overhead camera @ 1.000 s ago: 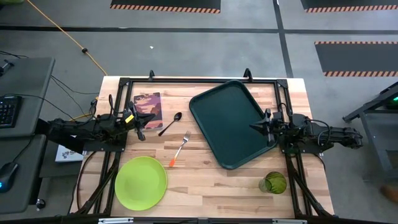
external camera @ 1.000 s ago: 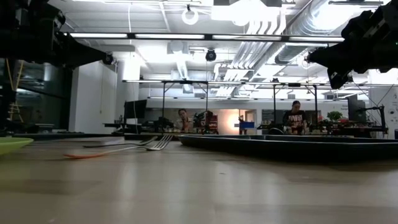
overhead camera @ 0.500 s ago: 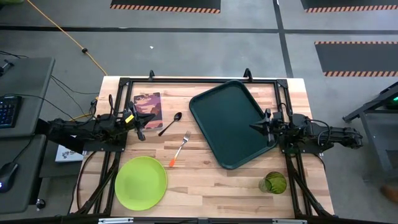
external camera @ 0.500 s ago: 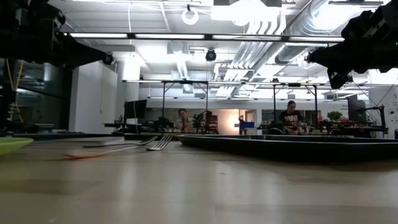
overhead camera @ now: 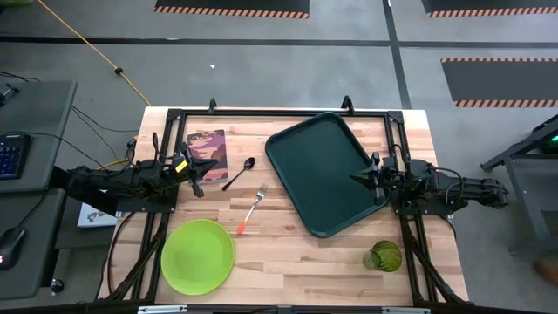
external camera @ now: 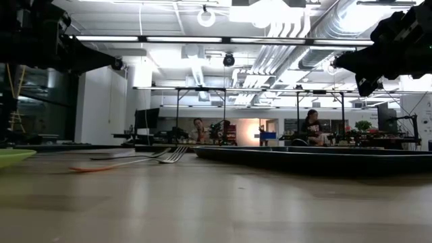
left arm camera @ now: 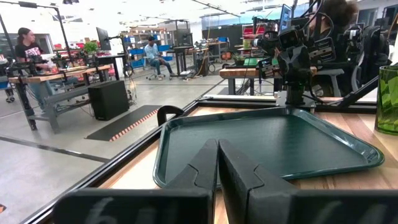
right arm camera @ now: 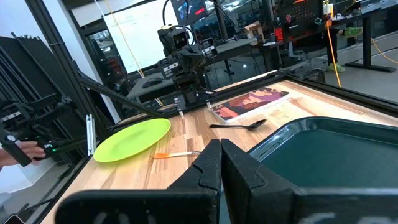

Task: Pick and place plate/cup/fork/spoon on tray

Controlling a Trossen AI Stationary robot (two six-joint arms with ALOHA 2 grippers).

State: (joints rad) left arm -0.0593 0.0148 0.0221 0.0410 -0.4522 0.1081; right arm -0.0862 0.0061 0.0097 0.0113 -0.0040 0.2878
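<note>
The dark-green tray (overhead camera: 323,171) lies at the table's far right. The lime-green plate (overhead camera: 198,255) lies flat at the near left. The fork (overhead camera: 251,209), orange-red handle toward the near edge, and the dark spoon (overhead camera: 239,173) lie between plate and tray. The green cup (overhead camera: 384,256) stands at the near right. My left gripper (overhead camera: 214,165) is shut and empty beside the maroon book, above the table. My right gripper (overhead camera: 353,178) is shut and empty over the tray's right rim; its shut fingers show in the right wrist view (right arm camera: 220,155).
A maroon picture book (overhead camera: 207,153) lies at the far left, under my left gripper's reach. A black frame (overhead camera: 279,112) runs round the table's edges. Bare wood lies between plate and cup. People sit at benches in the room behind (external camera: 312,127).
</note>
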